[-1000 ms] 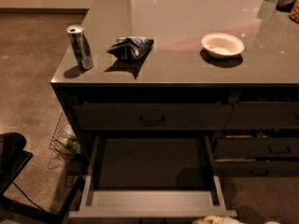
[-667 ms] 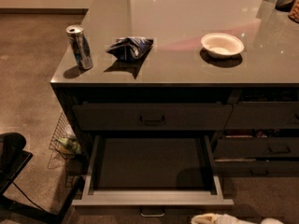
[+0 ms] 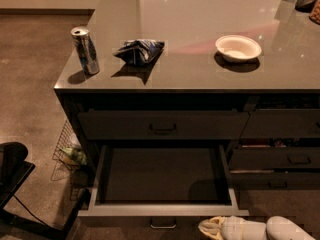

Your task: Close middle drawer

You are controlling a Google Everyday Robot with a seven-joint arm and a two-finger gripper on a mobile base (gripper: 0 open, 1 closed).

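The middle drawer [image 3: 162, 210] is pulled far out under the counter, wide, shallow and empty, with lighter grey inner walls. Its small bar handle [image 3: 163, 223] shows at the bottom edge of the view. My gripper [image 3: 212, 227], whitish with a yellowish tip, comes in from the bottom right. It is low in front of the drawer's front panel, just right of the handle. I cannot tell whether it touches the panel. The top drawer [image 3: 162, 125] above is closed.
On the counter [image 3: 200, 14] stand a drink can [image 3: 85, 50] at the left corner, a crumpled chip bag [image 3: 138, 52] and a white bowl [image 3: 238, 48]. Narrower drawers [image 3: 295, 159] sit to the right. A wire basket [image 3: 67, 151] and a dark chair base [image 3: 12, 174] are on the floor at left.
My gripper has come further into view from the bottom right, moving left toward the drawer's front. The drawer's front edge sits slightly further in, and its handle has come into view.
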